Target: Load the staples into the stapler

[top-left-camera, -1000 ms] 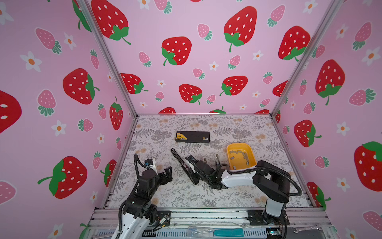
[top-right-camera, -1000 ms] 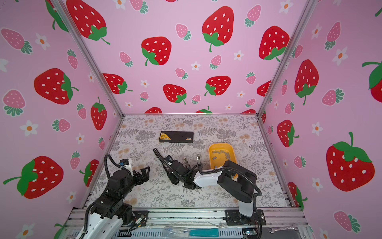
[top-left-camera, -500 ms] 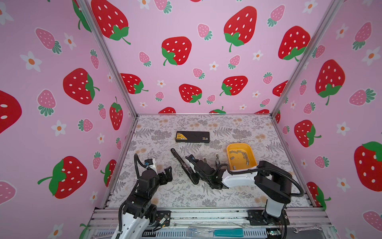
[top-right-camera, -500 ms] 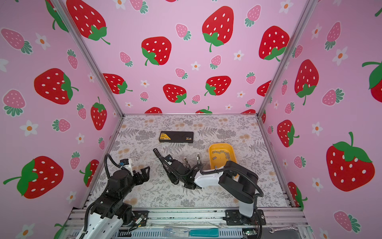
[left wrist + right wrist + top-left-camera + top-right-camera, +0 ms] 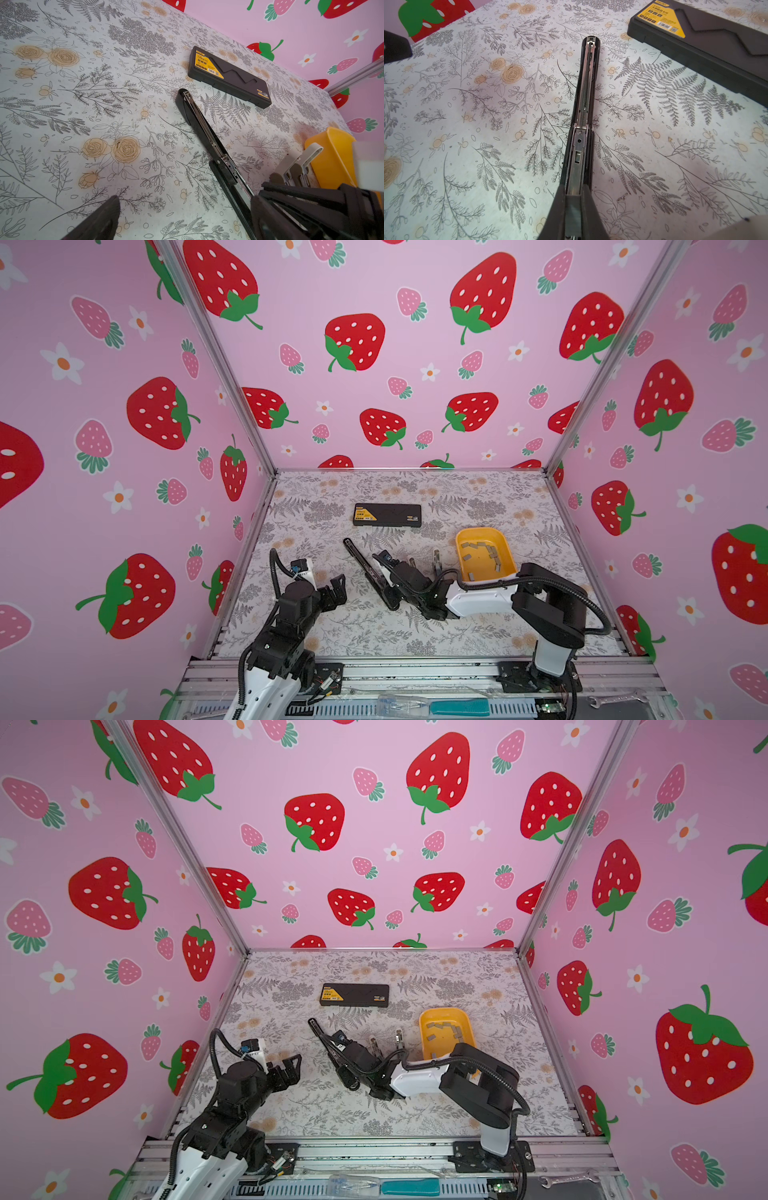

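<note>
A black stapler (image 5: 361, 562) (image 5: 322, 1036) lies folded open and flat mid-table, its metal staple channel (image 5: 586, 93) facing up. My right gripper (image 5: 388, 593) (image 5: 572, 193) sits low over the stapler's near end, shut on a short grey strip of staples (image 5: 572, 209) lined up over the channel. More staples (image 5: 482, 549) (image 5: 446, 1029) lie loose in the yellow tray (image 5: 478, 531). My left gripper (image 5: 337, 587) (image 5: 185, 204) hovers open to the left of the stapler, holding nothing.
A black case with a yellow label (image 5: 386, 514) (image 5: 228, 76) lies behind the stapler. Two small whitish staplers (image 5: 435, 558) (image 5: 299, 164) stand between the open stapler and the tray. A teal-handled tool (image 5: 457, 707) and a wrench (image 5: 611, 699) rest on the front rail.
</note>
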You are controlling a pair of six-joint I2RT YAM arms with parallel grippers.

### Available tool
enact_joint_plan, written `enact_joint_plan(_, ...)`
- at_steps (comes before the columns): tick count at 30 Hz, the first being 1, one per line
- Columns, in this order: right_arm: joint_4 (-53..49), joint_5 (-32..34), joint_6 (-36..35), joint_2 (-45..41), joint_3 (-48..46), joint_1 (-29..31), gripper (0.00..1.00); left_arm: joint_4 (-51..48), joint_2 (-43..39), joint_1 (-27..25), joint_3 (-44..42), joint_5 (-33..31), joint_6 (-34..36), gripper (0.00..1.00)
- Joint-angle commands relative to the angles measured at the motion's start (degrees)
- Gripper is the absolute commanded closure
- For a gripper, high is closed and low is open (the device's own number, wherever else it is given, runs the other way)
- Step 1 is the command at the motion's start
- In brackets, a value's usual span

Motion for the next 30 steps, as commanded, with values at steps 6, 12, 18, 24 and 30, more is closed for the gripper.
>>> enact_joint_plan(6,-0.4,-0.7,0.5,1.0,1.9,0.4,0.94,-1.0,-0.4,0.2,-0.3,-0.9,-0.8,0.01)
enact_joint_plan(12,-0.4,-0.6,0.7,1.7,2.0,0.4,0.94,-1.1,-0.4,0.2,-0.3,-0.9,-0.7,0.01)
enact_joint_plan(18,-0.4,-0.7,0.9,2.1,2.1,0.4,0.94,-1.0,-0.4,0.2,-0.4,-0.9,-0.7,0.01)
enact_joint_plan(24,-0.4,-0.7,0.8,2.3,2.1,0.4,0.94,-1.2,-0.5,0.2,-0.3,-0.9,-0.7,0.01)
enact_joint_plan(30,-0.5,-1.0,1.1,2.6,2.2,0.4,0.94,-1.2,-0.5,0.3,-0.4,-0.9,-0.8,0.01)
